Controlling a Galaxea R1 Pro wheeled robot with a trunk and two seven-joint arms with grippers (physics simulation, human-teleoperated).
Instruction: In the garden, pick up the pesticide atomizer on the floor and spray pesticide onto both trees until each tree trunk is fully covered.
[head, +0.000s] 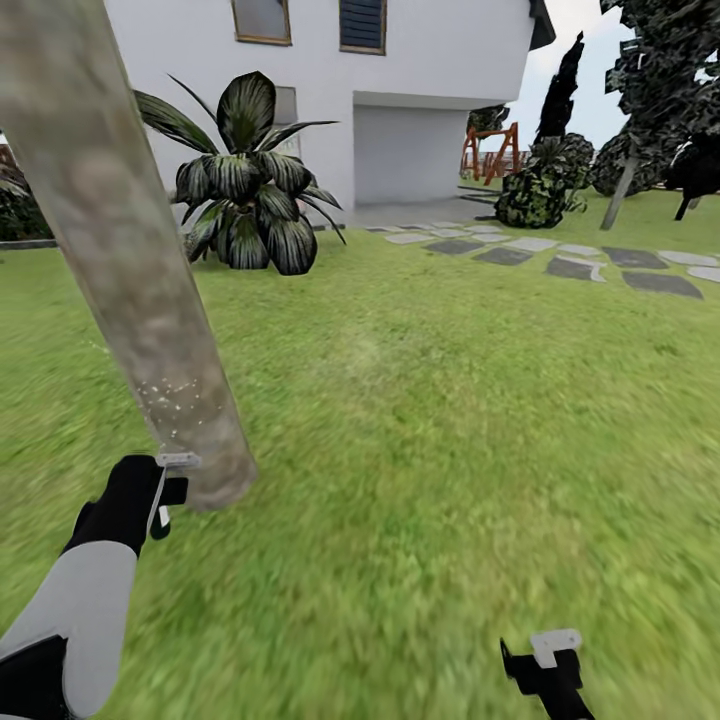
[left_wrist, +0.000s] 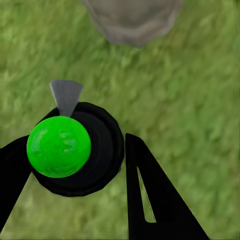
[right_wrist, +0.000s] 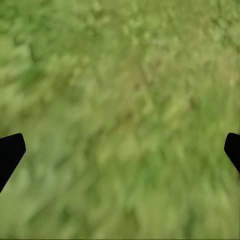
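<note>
Black spray bottle (left_wrist: 75, 150) with green spot, clamped between left gripper (left_wrist: 75, 165) jaws, nozzle toward nearby grey-brown tree trunk (head: 130, 270), pale specks on bark. Right gripper (right_wrist: 120, 150) over grass (head: 450, 420), jaws spread wide, holding nothing.

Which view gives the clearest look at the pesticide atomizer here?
The left wrist view: the pesticide atomizer sits large between the left gripper fingers, dark body and green spot plain. In the head view it is a small sliver at that gripper, beside the tree trunk. The right wrist view looks at grass.
</note>
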